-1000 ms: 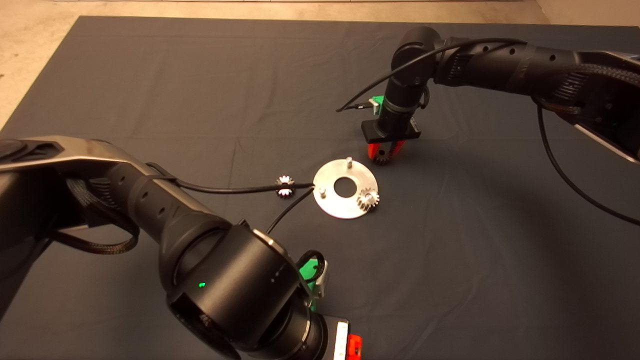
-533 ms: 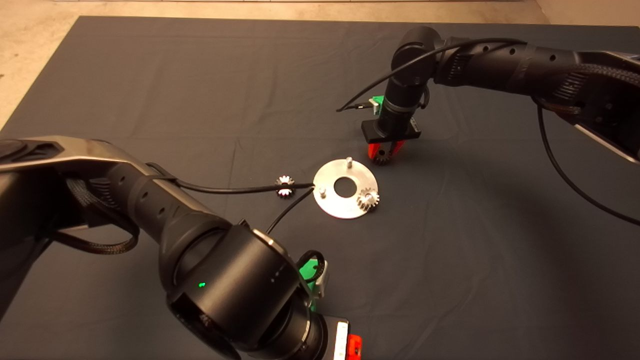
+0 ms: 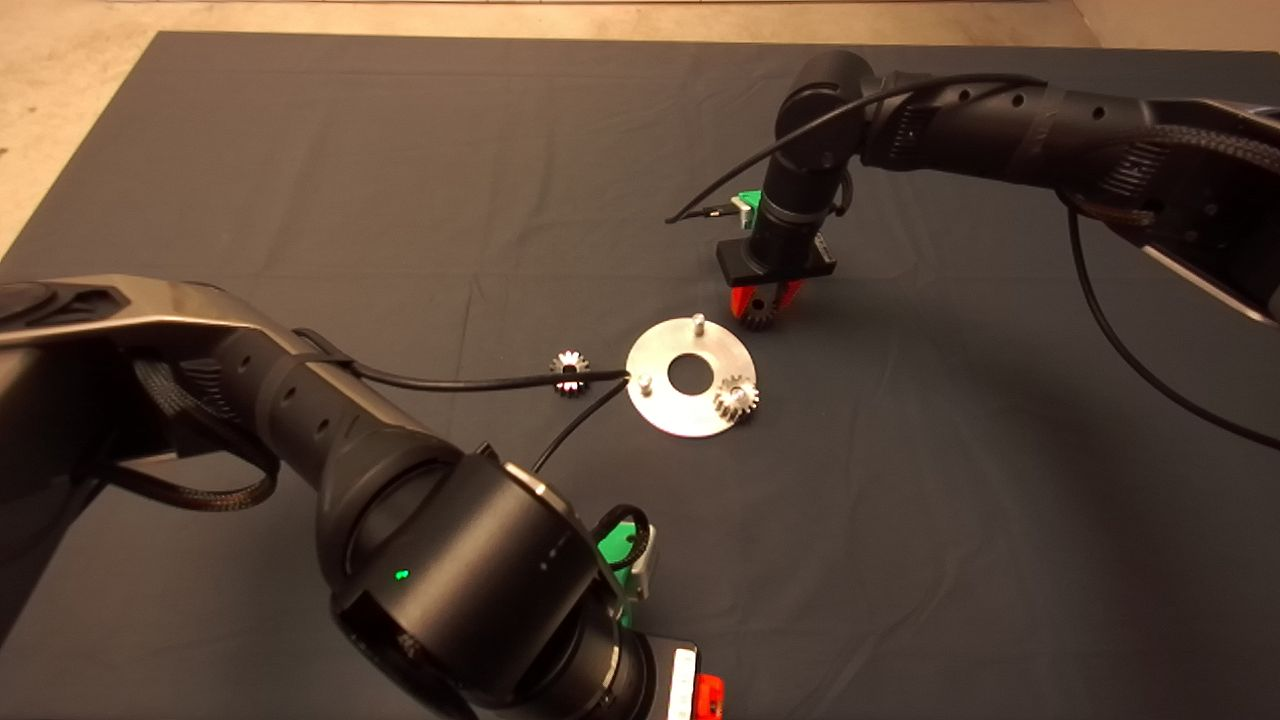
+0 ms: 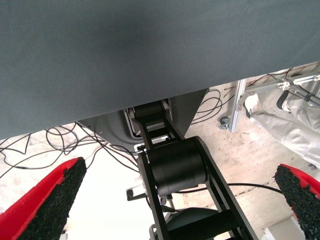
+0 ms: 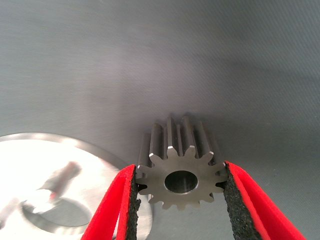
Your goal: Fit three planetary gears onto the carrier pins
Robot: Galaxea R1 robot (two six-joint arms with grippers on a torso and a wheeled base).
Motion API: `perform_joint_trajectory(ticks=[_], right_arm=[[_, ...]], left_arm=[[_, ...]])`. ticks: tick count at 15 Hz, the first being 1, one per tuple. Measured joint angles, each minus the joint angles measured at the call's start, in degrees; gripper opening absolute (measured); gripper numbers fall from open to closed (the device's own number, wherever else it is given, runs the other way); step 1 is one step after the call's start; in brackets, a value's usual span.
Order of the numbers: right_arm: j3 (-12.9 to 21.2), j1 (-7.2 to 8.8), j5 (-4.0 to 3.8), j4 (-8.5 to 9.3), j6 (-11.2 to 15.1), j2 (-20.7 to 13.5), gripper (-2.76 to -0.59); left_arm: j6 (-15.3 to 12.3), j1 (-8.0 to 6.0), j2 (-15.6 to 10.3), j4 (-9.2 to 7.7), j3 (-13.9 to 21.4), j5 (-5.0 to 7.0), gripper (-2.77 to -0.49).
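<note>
Right tool [image 3: 759, 303] at frame centre, clamped on a gear [image 5: 181, 170], apparently just off the disc's [image 3: 690, 405] upper-right rim, one gear [image 3: 736, 398] on a pin, another [image 3: 569, 372] on the mat left of the disc, left tool [image 4: 170, 200] spread wide, parked at the lower edge.

This looks like a robotics lab or test workshop. A dark mat [image 3: 400, 180] covers the work table, with bare beige floor [image 3: 60, 120] showing past its edge at 10 to 12 o'clock in the head view. The left wrist view looks beyond the mat to a tangle of loose black cables [image 4: 90, 142] on a pale floor, an aluminium frame strut [image 4: 239, 105] and the black machine base [image 4: 175, 170]. A person's leg [image 4: 287, 127] in light trousers stands at the edge, near the strut.
</note>
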Motion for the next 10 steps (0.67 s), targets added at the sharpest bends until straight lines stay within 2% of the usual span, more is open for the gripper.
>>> perform_joint_trajectory(ticks=[6,10], right_arm=[[1.4,1.27,-0.16,0.0,0.2,0.6,-2.34],[2.3,1.27,-0.35,0.0,0.4,1.1,-2.34]], left_arm=[[0.0,0.0,0.2,0.0,0.0,0.02,-0.51],[0.0,0.0,0.3,0.0,0.0,0.02,-0.51]])
